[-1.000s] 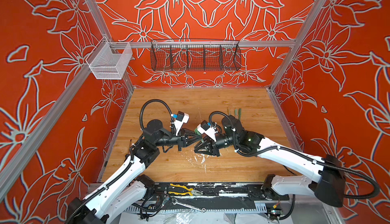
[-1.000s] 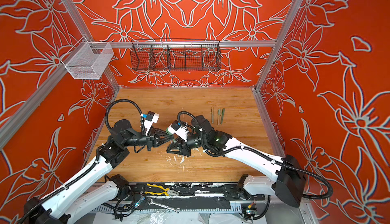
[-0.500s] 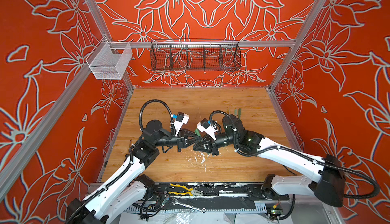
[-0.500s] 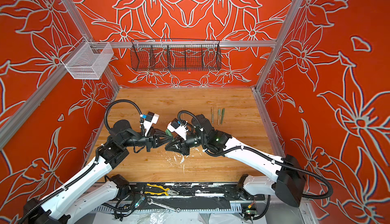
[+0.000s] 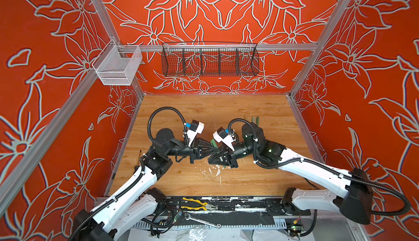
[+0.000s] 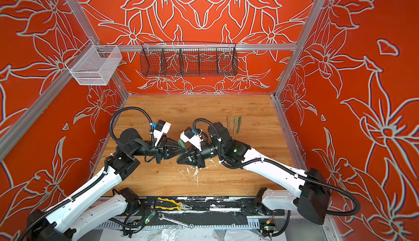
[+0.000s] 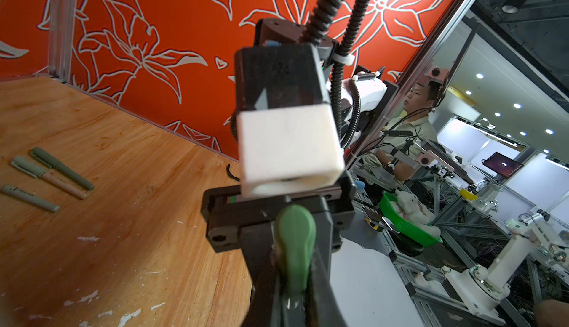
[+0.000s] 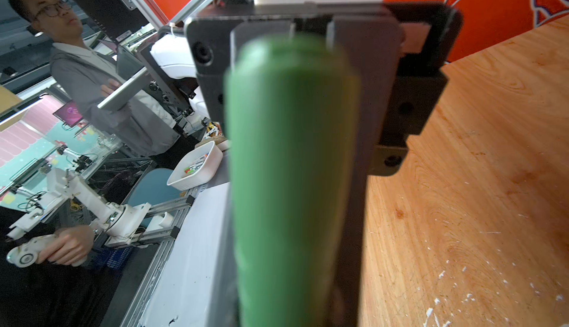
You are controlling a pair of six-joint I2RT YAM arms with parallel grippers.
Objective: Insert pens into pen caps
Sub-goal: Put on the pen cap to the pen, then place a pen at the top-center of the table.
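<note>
1. Right now the left gripper [image 5: 213,152] and the right gripper [image 5: 209,159] meet tip to tip just below the centre of both top views, low over the wooden table [image 5: 226,183].
2. Left gripper: its fingers are pressed together on a green pen [image 7: 295,242], whose rounded end sticks out past the fingertips in the left wrist view.
3. Right gripper: its jaws are likewise clamped tight. In the right wrist view the green pen [image 8: 292,171] runs from its fingers straight to the left gripper's body, so both grippers have hold of that one pen.
4. From above, the green pen [image 5: 213,142] shows only as a short stretch just above the meeting fingertips. Whether it is capped I cannot tell.
5. Three more pens [image 6: 234,125] lie side by side on the table, right of centre in a top view, just beyond the right arm and apart from both grippers.
</note>
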